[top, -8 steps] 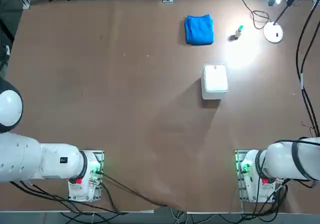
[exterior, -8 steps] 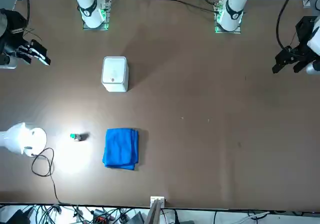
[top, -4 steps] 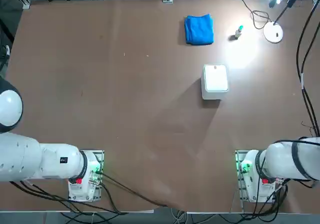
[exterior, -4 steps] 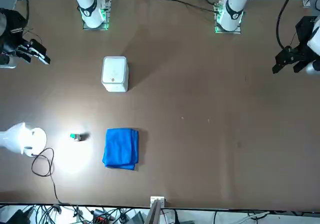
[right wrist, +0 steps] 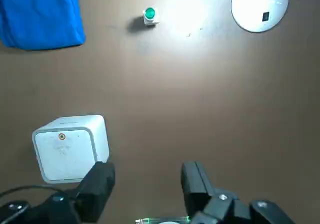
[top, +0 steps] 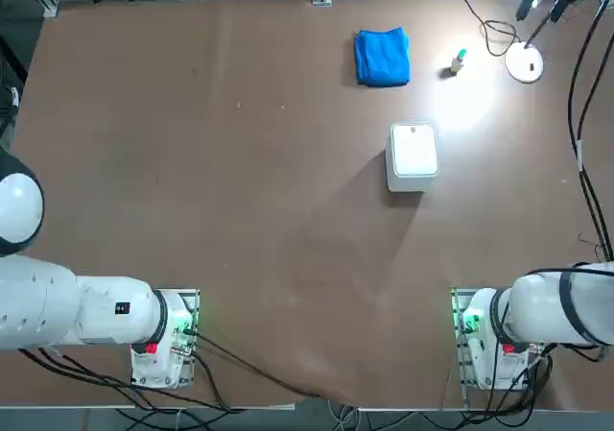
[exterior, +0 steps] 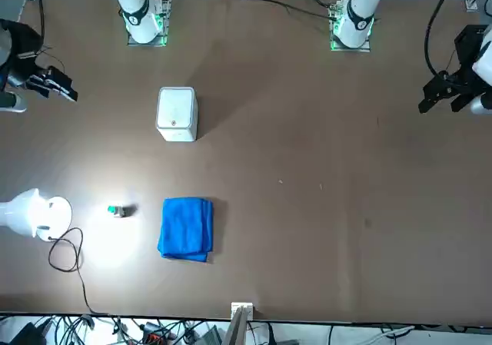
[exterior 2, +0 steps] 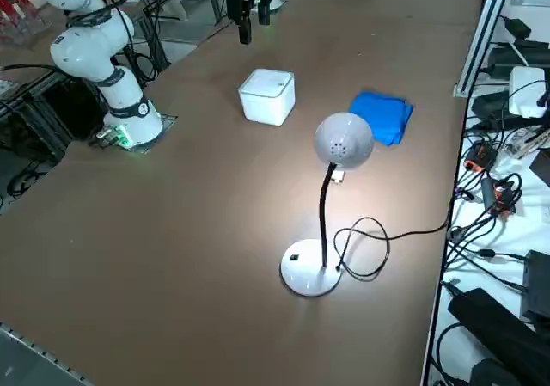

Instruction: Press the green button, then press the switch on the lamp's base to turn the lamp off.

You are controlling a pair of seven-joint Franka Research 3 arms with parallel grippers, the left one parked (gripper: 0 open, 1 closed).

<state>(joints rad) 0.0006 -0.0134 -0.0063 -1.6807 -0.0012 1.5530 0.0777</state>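
While the green button (right wrist: 150,14) sits near the lamp (exterior 2: 344,142), the hand (right wrist: 148,191) wide open above brown tabletop (right wrist: 150,104).

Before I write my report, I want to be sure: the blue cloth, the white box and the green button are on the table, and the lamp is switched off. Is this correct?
Not quite: the lamp is on, as its bright patch on the table shows in the top view. The rest is right.

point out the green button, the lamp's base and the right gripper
green button (right wrist: 150,13): right wrist view, on its cap
lamp's base (exterior 2: 305,270): right side view, on the white disc
right gripper (right wrist: 148,176): right wrist view, midway between its fingertips
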